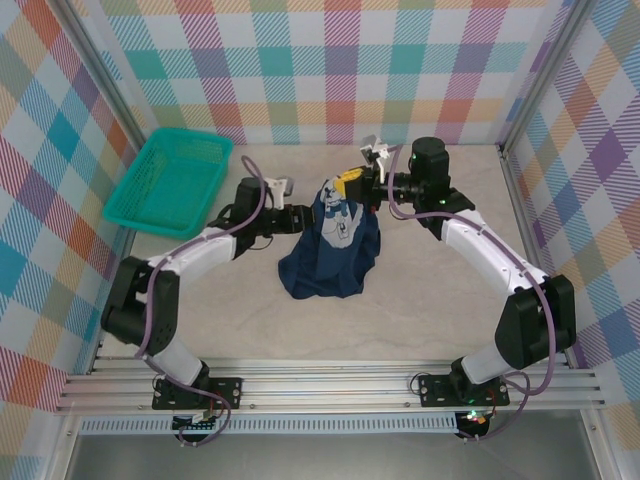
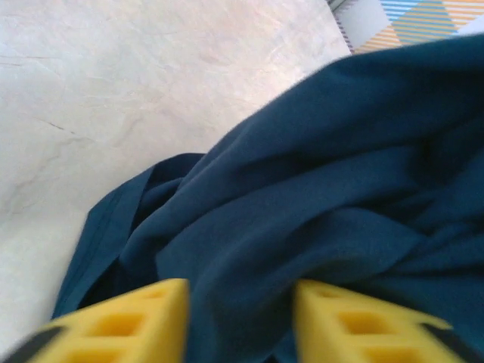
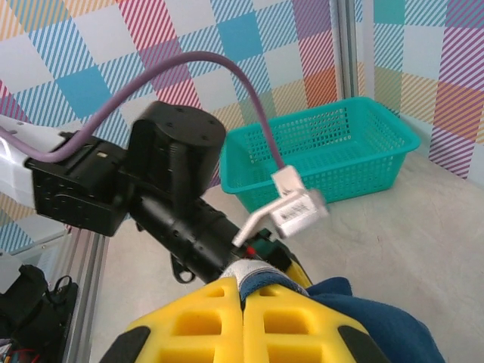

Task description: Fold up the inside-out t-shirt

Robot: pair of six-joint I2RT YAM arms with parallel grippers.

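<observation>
The dark navy t-shirt [image 1: 330, 255] is bunched at mid table; its top is lifted and its lower part rests on the surface. My right gripper [image 1: 350, 184] holds the top, its yellow fingers [image 3: 227, 318] pressed together on the collar edge [image 3: 261, 274], which shows a pale band. My left gripper [image 1: 303, 217] is at the shirt's left side. In the left wrist view its yellow fingers [image 2: 151, 318] stand apart, with a thick fold of navy cloth [image 2: 302, 204] between them. The left gripper [image 3: 295, 266] also shows just beyond the collar in the right wrist view.
A teal mesh basket [image 1: 168, 182] sits at the back left of the table; its rim [image 3: 333, 125] shows in the right wrist view. Checked walls close in the back and sides. Bare tabletop [image 1: 330, 340] lies in front of the shirt.
</observation>
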